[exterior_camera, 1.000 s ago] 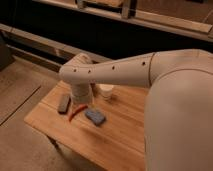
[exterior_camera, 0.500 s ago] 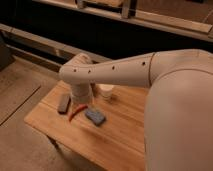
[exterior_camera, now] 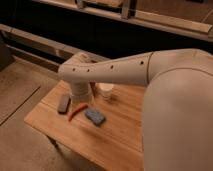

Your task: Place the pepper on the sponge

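Where the arm (exterior_camera: 117, 70) bends down over the back left of the table (exterior_camera: 117, 147), the gripper (exterior_camera: 81, 101) sits well above the table top. Can't tell how wide it's spread or if it touches the pepper; the wrist hides that. The pepper lies flat on the wood, slanted, between the dark block (exterior_camera: 63, 104) on its left and the blue-grey sponge (exterior_camera: 95, 116) on its right, close to both, not on the sponge. A white cup (exterior_camera: 105, 92) stands just behind the sponge, beside the wrist. The dark block is near the table's left edge. There's bare wood in front of the sponge up to the front edge. The robot's body covers the right side.
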Available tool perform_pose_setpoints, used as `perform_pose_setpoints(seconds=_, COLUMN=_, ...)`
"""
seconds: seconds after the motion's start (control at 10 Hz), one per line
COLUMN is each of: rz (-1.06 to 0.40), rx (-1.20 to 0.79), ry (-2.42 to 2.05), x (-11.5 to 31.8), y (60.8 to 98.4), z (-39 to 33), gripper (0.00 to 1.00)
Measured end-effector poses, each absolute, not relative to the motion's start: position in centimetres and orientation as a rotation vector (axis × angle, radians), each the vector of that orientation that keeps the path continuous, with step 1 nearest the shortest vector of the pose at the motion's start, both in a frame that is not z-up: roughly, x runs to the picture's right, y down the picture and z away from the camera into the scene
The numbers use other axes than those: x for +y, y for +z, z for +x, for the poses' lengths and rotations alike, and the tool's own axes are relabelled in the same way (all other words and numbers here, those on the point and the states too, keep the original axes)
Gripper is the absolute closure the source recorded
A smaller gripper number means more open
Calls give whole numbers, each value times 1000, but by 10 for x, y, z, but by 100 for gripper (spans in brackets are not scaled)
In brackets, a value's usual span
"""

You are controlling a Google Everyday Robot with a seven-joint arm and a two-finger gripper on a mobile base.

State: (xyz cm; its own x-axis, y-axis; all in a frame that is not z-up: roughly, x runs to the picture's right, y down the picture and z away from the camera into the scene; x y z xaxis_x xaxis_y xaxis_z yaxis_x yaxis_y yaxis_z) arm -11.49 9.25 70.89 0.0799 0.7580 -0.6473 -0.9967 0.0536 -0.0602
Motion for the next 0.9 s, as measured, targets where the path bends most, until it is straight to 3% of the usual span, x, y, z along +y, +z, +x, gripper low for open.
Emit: perform_pose_setpoints(seconds=0.9, rz=-427, rx=598, ry=1686, x=81, y=727, z=-129, gripper=35)
